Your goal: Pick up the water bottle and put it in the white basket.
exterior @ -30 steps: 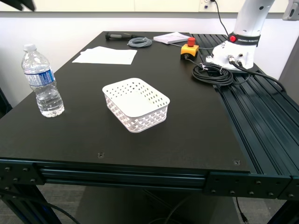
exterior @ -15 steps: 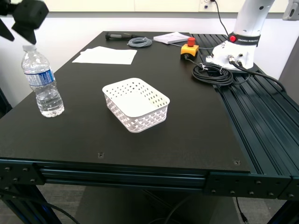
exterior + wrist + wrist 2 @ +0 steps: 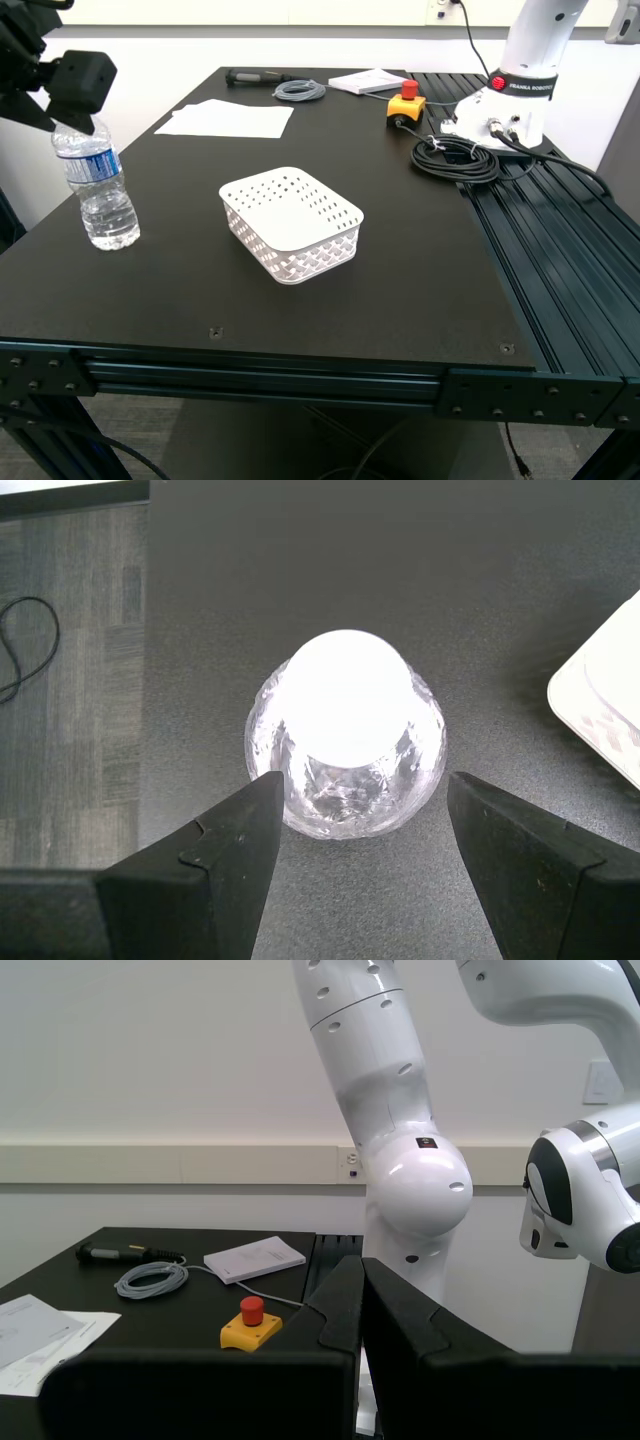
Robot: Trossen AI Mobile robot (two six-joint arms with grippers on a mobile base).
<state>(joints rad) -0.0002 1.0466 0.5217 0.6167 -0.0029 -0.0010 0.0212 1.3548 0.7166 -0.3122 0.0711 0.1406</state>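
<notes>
Exterior view: the water bottle (image 3: pixel 99 195) stands upright near the table's (image 3: pixel 400 270) edge on the exterior view's left, well apart from the white basket (image 3: pixel 291 222), which sits mid-table with nothing in it. The first gripper (image 3: pixel 72 85) hangs right over the cap, likely lining up a top-down grab.

First wrist view: the first gripper (image 3: pixel 365 825) has its jaws apart, straddling the bottle without touching it.

Second wrist view: the second gripper (image 3: pixel 361 1305) has its jaws pressed together on nothing, apparently parked clear of the work.

Water bottle (image 3: pixel 100 190) clear glossy plastic; white basket (image 3: pixel 291 222) perforated plastic; table (image 3: pixel 400 260) matt black.
</notes>
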